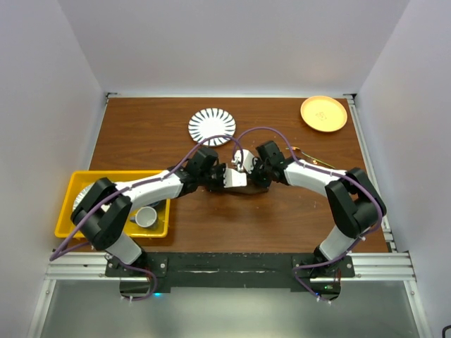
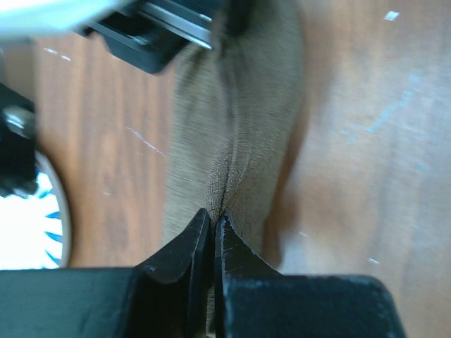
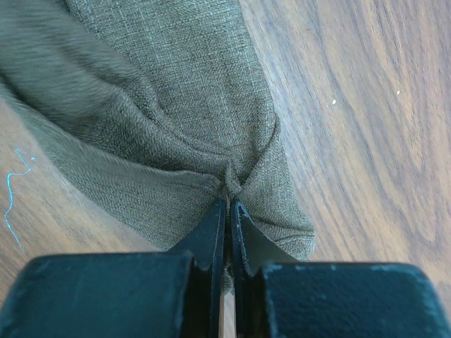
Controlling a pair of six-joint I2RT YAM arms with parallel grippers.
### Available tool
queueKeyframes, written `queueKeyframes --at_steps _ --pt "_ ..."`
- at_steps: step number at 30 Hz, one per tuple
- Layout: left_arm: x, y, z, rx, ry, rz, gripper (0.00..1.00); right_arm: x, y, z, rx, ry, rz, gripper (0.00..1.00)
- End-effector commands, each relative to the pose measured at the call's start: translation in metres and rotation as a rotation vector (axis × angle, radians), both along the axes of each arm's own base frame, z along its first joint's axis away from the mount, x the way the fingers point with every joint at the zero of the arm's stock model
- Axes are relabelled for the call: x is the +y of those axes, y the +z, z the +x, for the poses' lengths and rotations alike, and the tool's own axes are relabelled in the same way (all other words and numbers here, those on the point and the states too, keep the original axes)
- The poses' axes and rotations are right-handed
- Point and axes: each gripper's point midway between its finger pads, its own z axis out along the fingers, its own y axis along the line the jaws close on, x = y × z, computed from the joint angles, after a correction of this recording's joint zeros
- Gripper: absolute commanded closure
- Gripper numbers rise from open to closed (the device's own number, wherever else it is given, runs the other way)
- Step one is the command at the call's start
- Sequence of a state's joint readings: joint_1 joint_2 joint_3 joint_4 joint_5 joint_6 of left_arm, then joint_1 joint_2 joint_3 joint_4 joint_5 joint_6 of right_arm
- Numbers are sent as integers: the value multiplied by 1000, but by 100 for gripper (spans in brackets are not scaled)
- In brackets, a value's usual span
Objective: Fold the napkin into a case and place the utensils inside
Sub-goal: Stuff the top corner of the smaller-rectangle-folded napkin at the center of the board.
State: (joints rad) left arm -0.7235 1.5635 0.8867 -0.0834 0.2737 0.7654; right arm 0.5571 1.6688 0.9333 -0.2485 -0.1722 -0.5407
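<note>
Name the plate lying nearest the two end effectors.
The round white plate with dark radial stripes, mid-table; the plain orange plate sits away in the far-right corner.

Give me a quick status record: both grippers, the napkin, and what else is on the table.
left gripper: shut on olive-brown cloth napkin, pinching a puckered fold
right gripper: shut on the same napkin, cloth gathered at its tips
napkin state: bunched between the grippers, mid-table
behind napkin: white striped round plate
far right corner: orange round plate
left side: yellow plastic bin
</note>
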Motion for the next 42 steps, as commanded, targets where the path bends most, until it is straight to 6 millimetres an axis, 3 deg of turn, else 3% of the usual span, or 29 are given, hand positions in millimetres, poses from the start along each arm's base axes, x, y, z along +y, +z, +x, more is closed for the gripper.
queueKeyframes --at_steps 1,8,12,16,19,32,39,42 --pt "-23 31 36 -189 -21 -59 100 2 -11 -14 72 53 -12 100" --pt "-24 2 51 -228 -43 -14 100 4 -9 -13 78 57 -5 100" --pt "-19 -34 51 -191 -71 61 100 6 -8 -12 85 62 -2 100" --pt "-7 -62 31 -116 -132 134 100 9 -5 -14 102 81 6 100" --pt "-2 -71 11 -37 -160 146 100 9 -3 -23 124 121 12 100" --pt "7 -69 -83 152 -243 158 100 8 13 -73 240 265 83 100" --pt "9 -77 -98 256 -214 159 100 14 31 -66 231 219 113 100" --pt "8 -77 -98 268 -207 154 100 14 42 -59 200 151 124 92"
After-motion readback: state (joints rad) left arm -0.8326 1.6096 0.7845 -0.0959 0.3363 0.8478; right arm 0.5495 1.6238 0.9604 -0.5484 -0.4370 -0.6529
